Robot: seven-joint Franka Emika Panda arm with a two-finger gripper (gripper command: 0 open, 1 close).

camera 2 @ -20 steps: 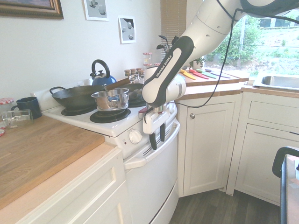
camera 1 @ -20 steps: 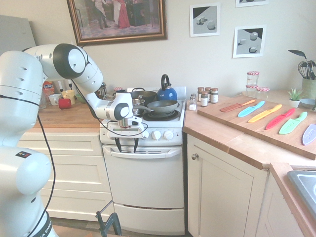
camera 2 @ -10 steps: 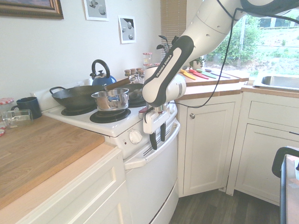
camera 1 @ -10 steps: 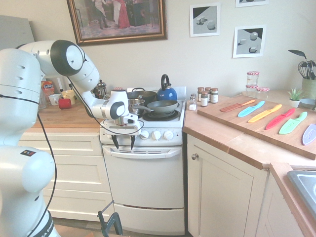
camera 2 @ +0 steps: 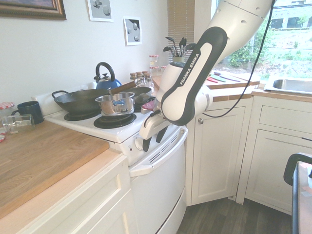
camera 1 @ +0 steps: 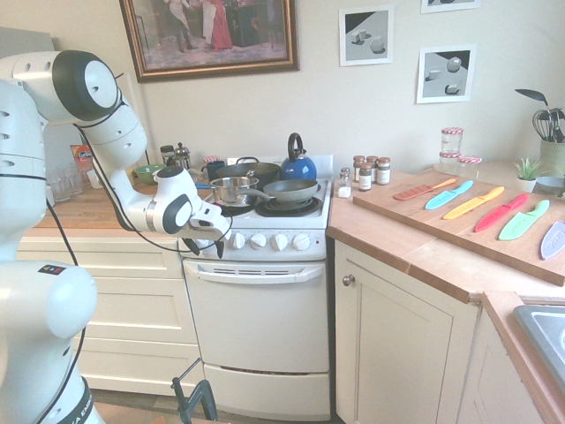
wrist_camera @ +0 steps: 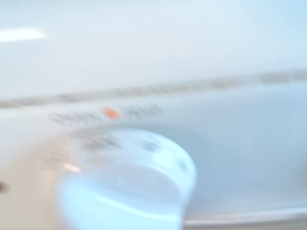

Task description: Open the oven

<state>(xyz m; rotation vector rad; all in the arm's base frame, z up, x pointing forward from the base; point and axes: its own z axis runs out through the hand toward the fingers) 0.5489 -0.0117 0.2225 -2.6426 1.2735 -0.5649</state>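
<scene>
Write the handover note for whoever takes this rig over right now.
Gripper: fingers apart, nothing between them, tilted in front of the stove's knob panel, above the door handle.
Oven door: shut, its white bar handle running across the top.
On the stove: steel pot, pans and blue kettle.
Done: no opening yet.
Left: get hold of the handle and pull the door open.
</scene>
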